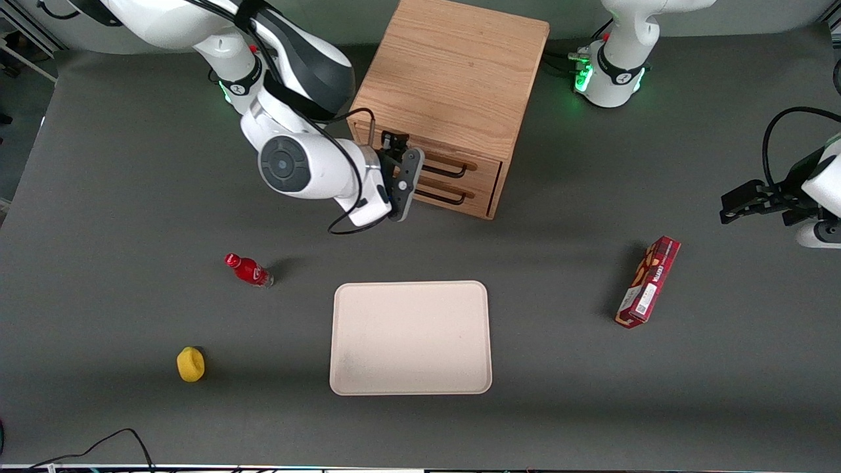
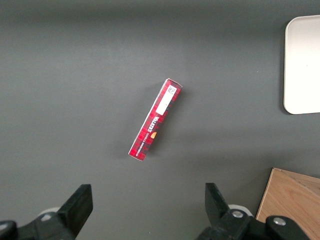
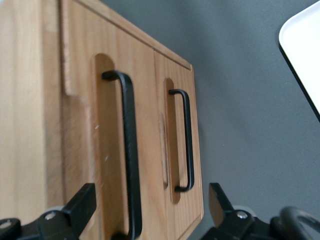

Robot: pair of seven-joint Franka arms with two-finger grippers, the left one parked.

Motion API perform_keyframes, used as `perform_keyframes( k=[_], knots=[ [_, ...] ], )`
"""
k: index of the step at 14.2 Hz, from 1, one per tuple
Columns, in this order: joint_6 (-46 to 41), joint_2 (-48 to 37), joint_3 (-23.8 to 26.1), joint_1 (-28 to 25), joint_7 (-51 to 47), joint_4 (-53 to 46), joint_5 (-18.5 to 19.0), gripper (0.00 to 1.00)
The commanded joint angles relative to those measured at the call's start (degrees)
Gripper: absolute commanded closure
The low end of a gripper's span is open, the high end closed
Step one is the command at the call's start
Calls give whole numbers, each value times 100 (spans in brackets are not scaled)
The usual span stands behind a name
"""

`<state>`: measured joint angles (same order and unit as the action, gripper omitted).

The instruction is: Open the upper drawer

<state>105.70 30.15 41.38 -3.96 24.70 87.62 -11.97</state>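
A light oak cabinet (image 1: 453, 72) stands at the back of the table with two drawers. The upper drawer (image 1: 485, 168) sits pushed in, and its thin black wire handle (image 3: 128, 150) runs along the front panel. Below it is the matching lower drawer (image 1: 478, 198) with its own black handle (image 3: 186, 140). My gripper (image 1: 405, 181) hangs just in front of the drawer fronts, at the working arm's end of the handles. It is open (image 3: 150, 212): the two fingers (image 3: 80, 205) stand wide apart, and the upper handle's end lies between them untouched.
A cream tray (image 1: 410, 338) lies nearer the front camera than the cabinet. A red bottle (image 1: 250, 270) and a yellow lump (image 1: 190, 364) lie toward the working arm's end. A red carton (image 1: 648, 282) lies toward the parked arm's end.
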Motion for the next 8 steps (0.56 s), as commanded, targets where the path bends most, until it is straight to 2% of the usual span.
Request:
perform_keyframes(
  k=[1,8],
  knots=[
    [310,447,300,36,-474,-131,379,0],
    [574,632,336,-34,-598,1,625,0]
  ],
)
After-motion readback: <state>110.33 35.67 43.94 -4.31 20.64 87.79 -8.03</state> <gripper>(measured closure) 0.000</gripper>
